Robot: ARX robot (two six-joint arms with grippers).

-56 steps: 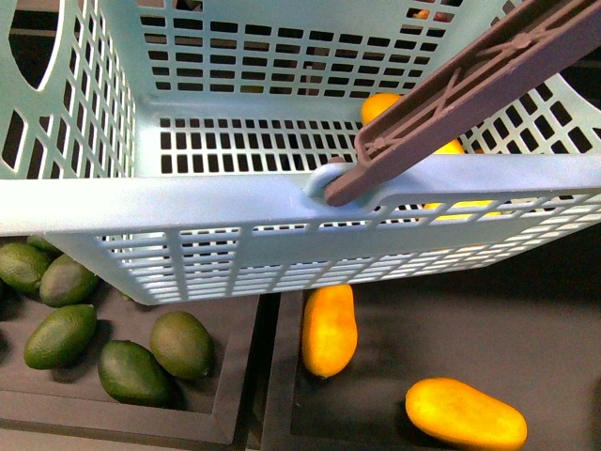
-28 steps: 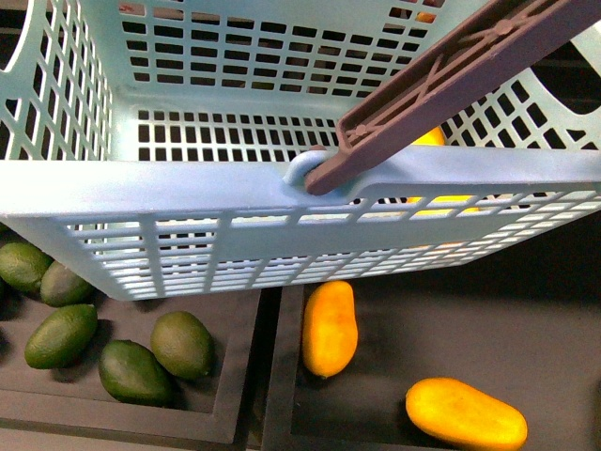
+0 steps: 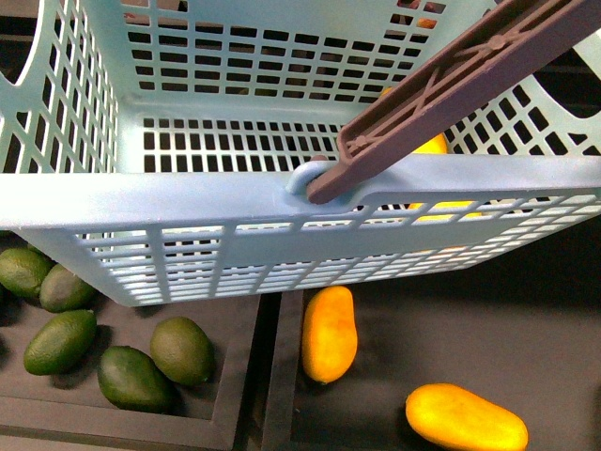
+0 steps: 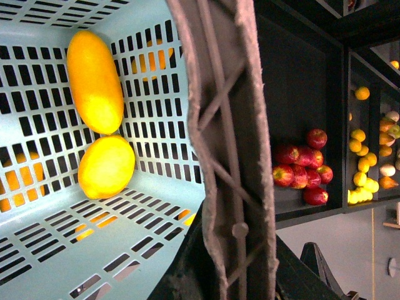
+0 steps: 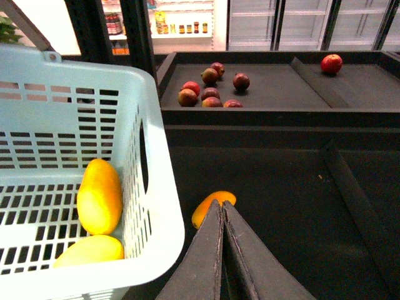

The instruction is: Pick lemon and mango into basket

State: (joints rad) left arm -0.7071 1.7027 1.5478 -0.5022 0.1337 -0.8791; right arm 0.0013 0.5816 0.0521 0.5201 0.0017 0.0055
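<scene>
The light teal basket [image 3: 188, 197] hangs close in the front view, its brown handle [image 3: 451, 94] slanting up to the right. My left gripper [image 4: 234, 262] is shut on that handle [image 4: 225, 125]. On the basket floor [image 4: 56, 231] an elongated yellow-orange mango [image 4: 94, 81] and a rounder yellow lemon [image 4: 106, 165] lie end to end. The right wrist view shows the same mango [image 5: 100, 195] and lemon [image 5: 90, 250] against the basket wall [image 5: 150, 206]. My right gripper [image 5: 221, 205] is shut and empty, just outside the basket over a dark tray.
Below the basket, two more mangoes [image 3: 329, 334] [image 3: 465, 418] lie in a black tray, one of them [image 5: 203, 209] just beyond my right fingertips. Dark green oval fruits [image 3: 61, 340] fill the tray to the left. Red apples [image 4: 300, 175] [image 5: 211, 87] sit in farther bins.
The basket has drifted slightly to the left in the front view, still hanging from its handle. The fruits in the trays below have not moved.
</scene>
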